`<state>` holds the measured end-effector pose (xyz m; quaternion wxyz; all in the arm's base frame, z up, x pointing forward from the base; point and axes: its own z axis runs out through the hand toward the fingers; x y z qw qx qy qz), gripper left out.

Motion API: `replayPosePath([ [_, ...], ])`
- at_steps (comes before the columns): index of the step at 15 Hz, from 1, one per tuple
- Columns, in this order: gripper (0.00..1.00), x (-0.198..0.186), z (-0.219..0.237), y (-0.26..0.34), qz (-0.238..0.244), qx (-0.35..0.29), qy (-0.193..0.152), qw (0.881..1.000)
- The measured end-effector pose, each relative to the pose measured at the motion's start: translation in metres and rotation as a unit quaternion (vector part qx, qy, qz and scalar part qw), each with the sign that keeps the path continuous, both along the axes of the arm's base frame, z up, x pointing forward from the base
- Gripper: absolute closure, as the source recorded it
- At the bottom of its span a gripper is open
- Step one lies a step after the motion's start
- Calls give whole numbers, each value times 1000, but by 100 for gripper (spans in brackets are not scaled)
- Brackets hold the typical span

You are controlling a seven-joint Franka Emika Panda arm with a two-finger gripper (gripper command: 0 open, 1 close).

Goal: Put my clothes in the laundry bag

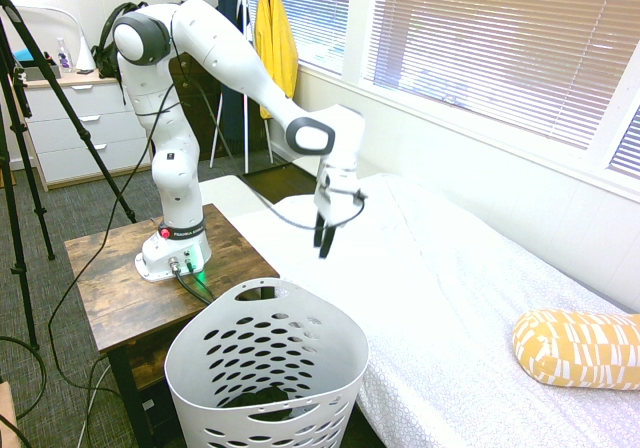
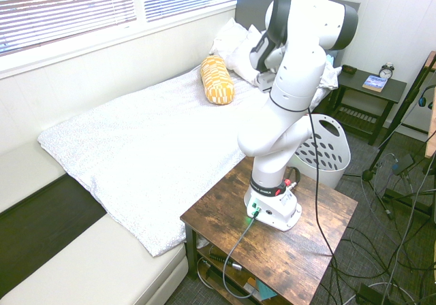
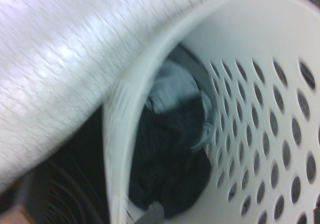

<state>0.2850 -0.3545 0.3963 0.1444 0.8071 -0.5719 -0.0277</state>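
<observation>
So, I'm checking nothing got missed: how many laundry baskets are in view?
1: the white basket, beside the bed. Others may be hidden.

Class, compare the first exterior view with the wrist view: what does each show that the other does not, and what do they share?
Only the first exterior view: the robot's gripper above the bed, the yellow patterned pillow, the yellow garment hanging by the window, and the white drawers.

Only the wrist view: the lighter, blue-grey cloth lying with the dark cloth in the basket.

Both: the white laundry basket with its oval holes, dark cloth inside it, and the pale bed cover beside it.
</observation>
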Motion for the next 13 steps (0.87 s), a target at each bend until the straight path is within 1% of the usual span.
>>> replayPosePath([
  [2,0,87,23,68,51,-14,-26,998],
  [4,0,157,34,129,92,-19,-45,995],
  [7,0,237,35,216,143,-4,-65,988],
  [10,0,281,18,311,179,32,-74,980],
  [13,0,291,3,370,196,69,-76,975],
])
